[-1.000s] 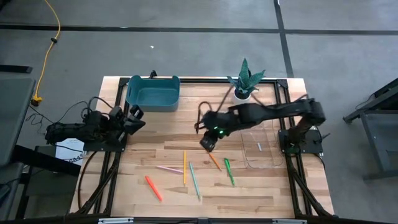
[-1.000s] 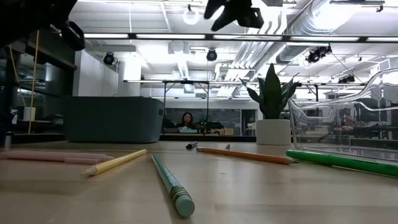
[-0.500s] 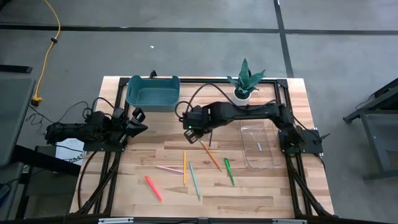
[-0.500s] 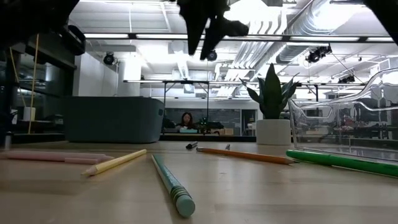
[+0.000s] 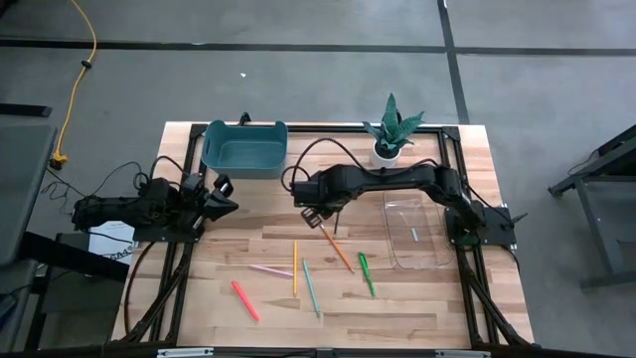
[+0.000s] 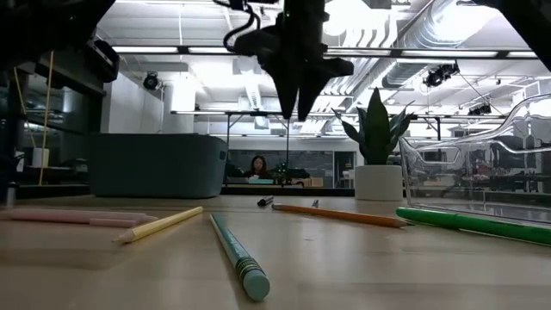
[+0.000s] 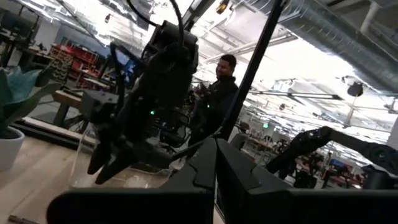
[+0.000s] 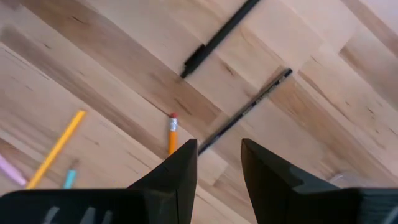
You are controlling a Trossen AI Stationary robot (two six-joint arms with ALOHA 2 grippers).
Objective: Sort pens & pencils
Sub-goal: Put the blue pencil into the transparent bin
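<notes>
My right gripper [image 5: 316, 212] hangs open over the table's middle, fingers pointing down [image 6: 294, 110], and holds nothing. In the right wrist view, its fingers [image 8: 217, 167] stand above the orange pencil's [image 8: 172, 138] eraser end and the dark brown pencil [image 8: 245, 112], with the black pen [image 8: 221, 36] beyond. All lie flat on the wood. The yellow pencil [image 5: 295, 267], teal pencil [image 5: 311, 288], pink pen [image 5: 270, 269], red-orange pen [image 5: 244, 300] and green pen [image 5: 366, 273] lie nearer the front. My left gripper [image 5: 225, 206] waits shut at the table's left.
A teal bin [image 5: 243, 147] stands at the far left, and a potted plant [image 5: 391, 134] at the far edge. A clear tray [image 5: 417, 231] lies on the right with a small stick inside. A person shows in the room beyond the table [image 7: 217, 93].
My right gripper has moved a little toward the table's far side. It has turned its fingers to point straight down and come lower. The pens and pencils have not moved.
</notes>
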